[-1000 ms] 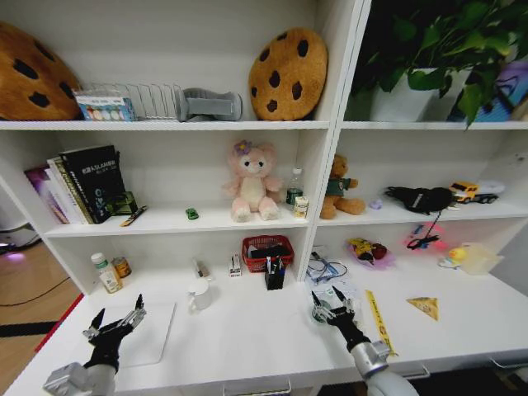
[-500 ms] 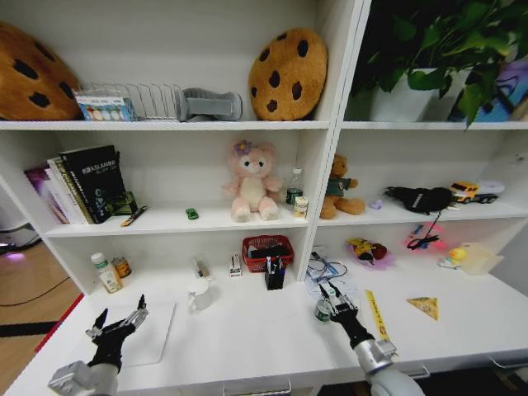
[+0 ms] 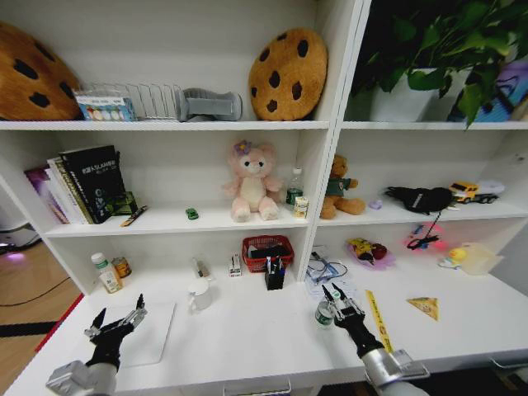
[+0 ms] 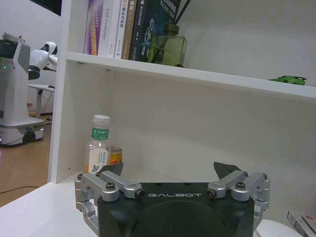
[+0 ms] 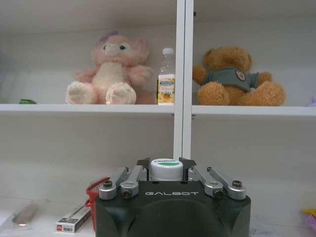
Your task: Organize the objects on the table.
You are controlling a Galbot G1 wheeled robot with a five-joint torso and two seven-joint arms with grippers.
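Right end effector (image 3: 337, 307) sits well above the white flat-topped desk (image 3: 247, 338), right of centre — fingers clamped on the clear water bottle with a white cap and green label (image 3: 323, 313). In the right wrist view the bottle's white lid (image 5: 166, 168) sits squarely between the fingertips (image 5: 143, 162), touching on both sides. Bottle is held upright, to the left of the long yellow ruler (image 3: 377, 317); yellow triangle (image 3: 425, 307) lies farther to the right, well apart.

Left end effector (image 3: 116, 324) hovers at the desk's left front over the flat white board (image 3: 151, 334) — fingers spread apart, holding nothing.

Black holder with the pens (image 3: 275, 275) stands at the back of the desk beside the red mesh basket (image 3: 266, 251). Tiny green toy car (image 3: 191, 214) is on the shelf above, left of the pink plush toy (image 3: 251, 181).
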